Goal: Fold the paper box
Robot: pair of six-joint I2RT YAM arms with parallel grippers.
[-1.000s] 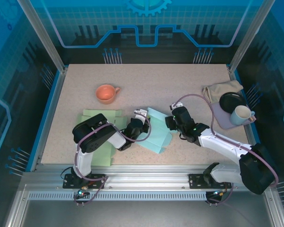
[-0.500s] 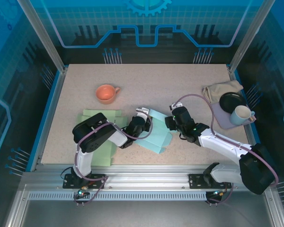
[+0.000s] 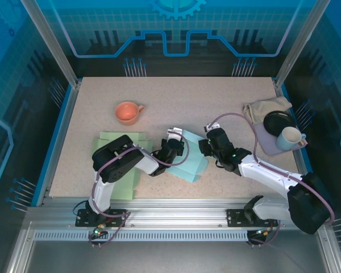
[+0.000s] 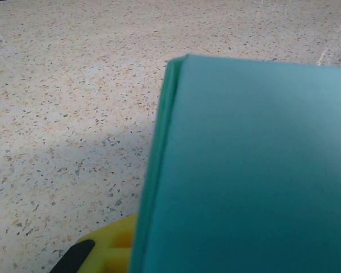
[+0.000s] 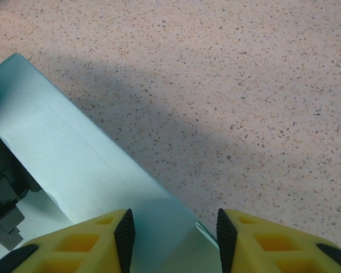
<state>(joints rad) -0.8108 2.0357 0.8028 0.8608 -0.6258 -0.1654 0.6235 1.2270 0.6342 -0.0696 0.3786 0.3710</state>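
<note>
The teal paper box (image 3: 191,163) lies partly folded on the table's middle, between both arms. My left gripper (image 3: 177,146) is at the box's upper left edge and is shut on a teal panel. That panel (image 4: 256,170) shows its broad face close up in the left wrist view, with one yellow finger (image 4: 105,256) showing to its left. My right gripper (image 3: 207,149) is at the box's right edge. In the right wrist view it (image 5: 173,234) stands open, with the box's pale top face and edge (image 5: 74,153) lying between and below the black pads (image 5: 125,233).
An orange cup (image 3: 128,112) sits at the back left. Light green sheets (image 3: 124,182) lie under the left arm. At the right edge are a beige cloth (image 3: 267,107), a black dish (image 3: 279,120) and a pale mug (image 3: 290,137) on a lavender cloth (image 3: 265,142).
My left gripper slid right along the box's upper left edge and closed on the teal panel. The right arm has stayed where it was.
</note>
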